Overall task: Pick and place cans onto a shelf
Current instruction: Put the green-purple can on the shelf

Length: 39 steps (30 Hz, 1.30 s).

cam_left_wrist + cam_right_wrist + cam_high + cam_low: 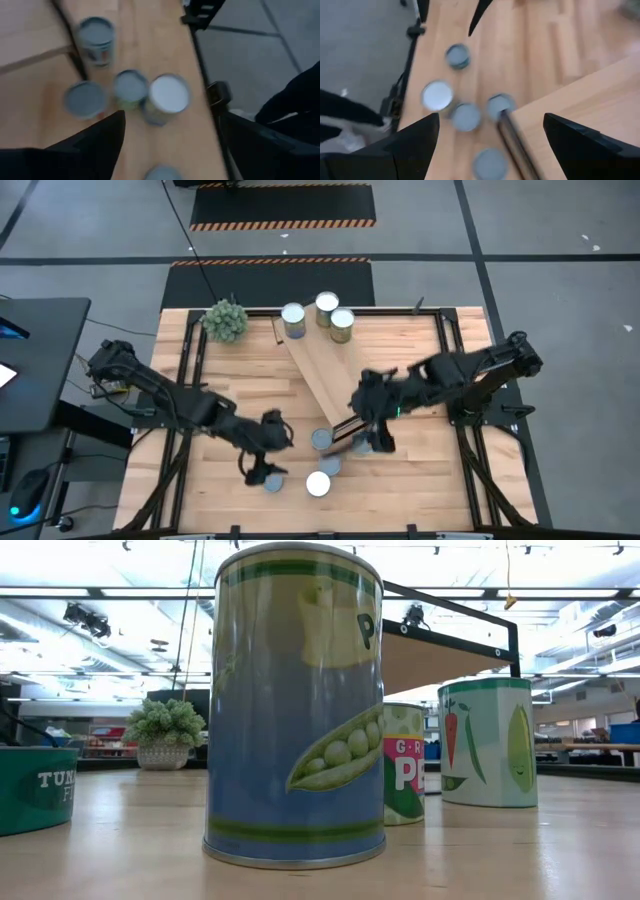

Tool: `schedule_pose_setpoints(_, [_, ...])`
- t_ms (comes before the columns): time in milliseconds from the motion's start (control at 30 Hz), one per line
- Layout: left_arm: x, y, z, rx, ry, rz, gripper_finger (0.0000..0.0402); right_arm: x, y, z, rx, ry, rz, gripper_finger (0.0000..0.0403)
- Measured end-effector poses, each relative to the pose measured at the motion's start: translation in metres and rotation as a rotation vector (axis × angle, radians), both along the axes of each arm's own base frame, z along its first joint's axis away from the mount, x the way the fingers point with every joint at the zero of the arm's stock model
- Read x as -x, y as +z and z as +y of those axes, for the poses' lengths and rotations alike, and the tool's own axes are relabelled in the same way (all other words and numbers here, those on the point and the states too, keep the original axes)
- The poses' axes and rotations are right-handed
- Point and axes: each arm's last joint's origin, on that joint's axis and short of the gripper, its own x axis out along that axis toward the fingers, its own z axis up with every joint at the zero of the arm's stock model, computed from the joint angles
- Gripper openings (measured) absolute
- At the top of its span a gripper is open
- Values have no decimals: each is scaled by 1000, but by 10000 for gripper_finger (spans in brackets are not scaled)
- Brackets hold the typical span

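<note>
Three cans (pixel 327 307) stand upright at the far end of the light-wood shelf (pixel 318 370), which lies slantwise on the table. Several more cans stand on their bases near the front edge, among them a white-topped one (pixel 318 483) and grey-topped ones (pixel 321 439). My left gripper (pixel 265 448) hovers open and empty just left of this group, above the can (pixel 272 478). In the left wrist view (pixel 170 125) the cans (pixel 167 97) lie ahead of the fingers. My right gripper (pixel 372 438) hovers open and empty over the shelf's near end; its view (pixel 491 120) shows the cans (pixel 466 116) below.
A spiky green plant ball (pixel 226 320) sits at the far left. The shelf's dark metal frame (pixel 512 140) runs beside the near cans. In the low view a tall pea can (pixel 295 705) stands close in front. The table's dark frame edge (pixel 450 350) runs along the right.
</note>
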Motion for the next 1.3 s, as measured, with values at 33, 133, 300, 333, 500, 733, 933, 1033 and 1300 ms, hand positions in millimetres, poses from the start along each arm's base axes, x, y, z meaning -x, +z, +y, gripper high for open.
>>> schedule_pose_setpoints(33, [-2, -4, -6, 14, -3, 6, 344, 1, -6, 8, -9, 10, 11, 365])
schedule_pose_setpoints(133, [-8, -19, -22, 18, -5, 51, 363, 4, -25, 32, -38, 31, 21, 365])
schedule_pose_setpoints(300, [-12, -53, -48, -92, -51, 119, 370, 11, -52, 63, -78, 46, 0, 365])
schedule_pose_setpoints(333, [-14, -61, -53, -121, -54, 128, 370, 12, -56, 68, -83, 43, -11, 365])
schedule_pose_setpoints(500, [-27, -96, -63, -209, -83, 169, 370, 18, -74, 86, -83, 69, -35, 365])
schedule_pose_setpoints(733, [-53, -131, -61, -256, -104, 161, 370, 19, -119, 94, -115, 83, -74, 356])
schedule_pose_setpoints(933, [-64, -135, -58, -261, -72, 99, 370, 23, -149, 89, -90, 27, -63, 348])
schedule_pose_setpoints(1033, [-67, -136, -63, -283, -103, 45, 370, 24, -153, 88, -112, 8, -48, 348])
schedule_pose_setpoints(1300, [-73, -138, -70, -244, -158, -23, 370, 25, -151, 94, -122, 70, -72, 347])
